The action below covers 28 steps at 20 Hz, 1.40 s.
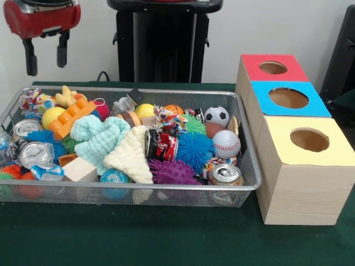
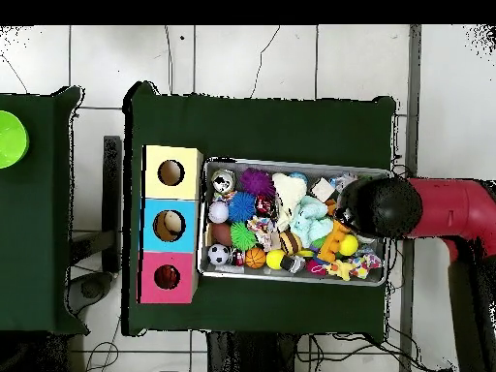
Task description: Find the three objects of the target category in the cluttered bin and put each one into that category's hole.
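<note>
The silver wire mesh bin (image 1: 138, 188) lies on the green table, full of toys; it also shows in the overhead view (image 2: 291, 163). A fluffy yellow plush animal (image 1: 67, 97) lies at its far left corner. I cannot make out a striped tiger. My gripper (image 1: 46, 57) hangs high above that corner, open and empty, its two black fingers apart. In the overhead view the arm's black and red head (image 2: 387, 206) covers the bin's right end. The red-topped box's hole (image 1: 273, 67) is right of the bin, the farthest of three, and shows in the overhead view (image 2: 167, 277).
The blue-topped box (image 1: 310, 102) and yellow-topped box (image 1: 283, 144) stand in front of the red one. In the bin lie a mint knitted cloth (image 1: 100, 136), a cream cloth (image 1: 132, 155), an orange block (image 1: 72, 116), spiky balls, a soccer ball (image 1: 217, 115), a baseball (image 1: 226, 144) and cans.
</note>
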Motion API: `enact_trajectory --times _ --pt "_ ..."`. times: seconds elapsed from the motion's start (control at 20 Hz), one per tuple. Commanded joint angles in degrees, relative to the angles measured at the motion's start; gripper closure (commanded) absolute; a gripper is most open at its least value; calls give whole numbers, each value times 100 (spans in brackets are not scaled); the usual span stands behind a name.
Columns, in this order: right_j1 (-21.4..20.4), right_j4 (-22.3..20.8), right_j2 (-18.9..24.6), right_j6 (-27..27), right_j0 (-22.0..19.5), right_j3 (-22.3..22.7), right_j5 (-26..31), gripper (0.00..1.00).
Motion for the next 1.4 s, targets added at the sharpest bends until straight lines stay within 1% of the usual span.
enact_trajectory --times 0.05,0.4,0.7,0.95,1.1,1.25,1.4 --pt "331 -466 400 -1700 -137 625 -229 0" --pt "635 -573 490 -1783 -214 795 -349 0" --pt "881 -701 497 -1641 -265 891 -483 0" --pt "931 -832 507 -1704 -257 811 -401 0" --pt "1063 -1060 428 -1724 -205 657 -399 0" --pt "1117 -1194 385 -1737 -210 571 -356 0" --pt "1074 -1268 350 -1678 -194 529 -268 0"
